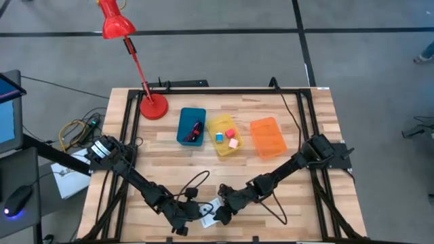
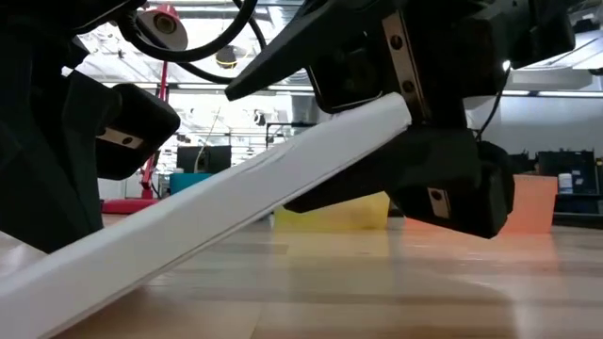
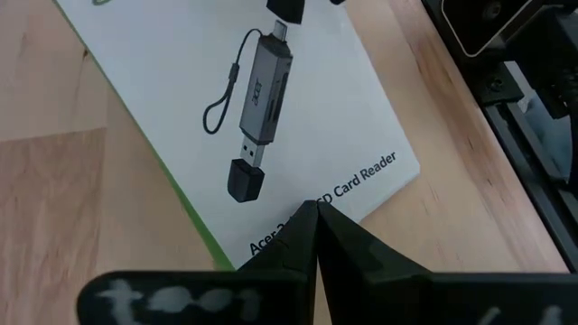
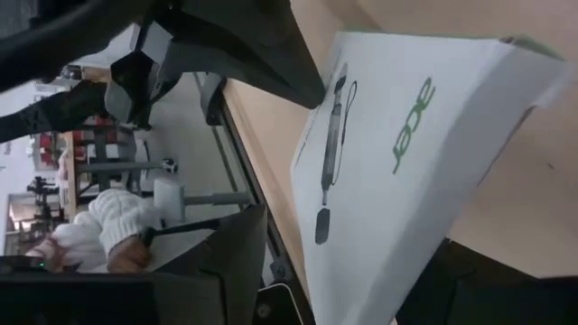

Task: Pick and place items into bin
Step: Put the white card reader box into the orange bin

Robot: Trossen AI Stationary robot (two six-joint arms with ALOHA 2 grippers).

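Observation:
A white box (image 1: 210,212), printed with a black card reader, sits between my two grippers near the table's near edge. It is tilted: the end toward the table's left (image 2: 28,297) rests on the wood, and the end toward the right (image 2: 391,113) is raised. My right gripper (image 2: 415,118) is part open around the raised end. My left gripper (image 3: 313,215) is shut with its tips on the printed face. The blue bin (image 1: 192,126) holds a dark red cord and a pen-like piece. The yellow bin (image 1: 226,137) holds pink, red and light-blue blocks. My left gripper presses its shut fingertips (image 3: 307,226) on the box's printed top face (image 3: 348,185), close to the edge with the lettering. It comes slanting down from the table's left. My right gripper has the box's raised end (image 2: 377,122) between its two fingers, one finger (image 2: 400,56) above and one (image 2: 452,198) below. It comes from the table's right, slanting down. The box slopes down from my right gripper, its far end on the table.
An orange bin (image 1: 268,137) stands to the right of the yellow one. A red desk lamp (image 1: 153,106) stands at the far left corner. My left arm's black cable (image 1: 193,181) loops above the wood between the arms and the bins.

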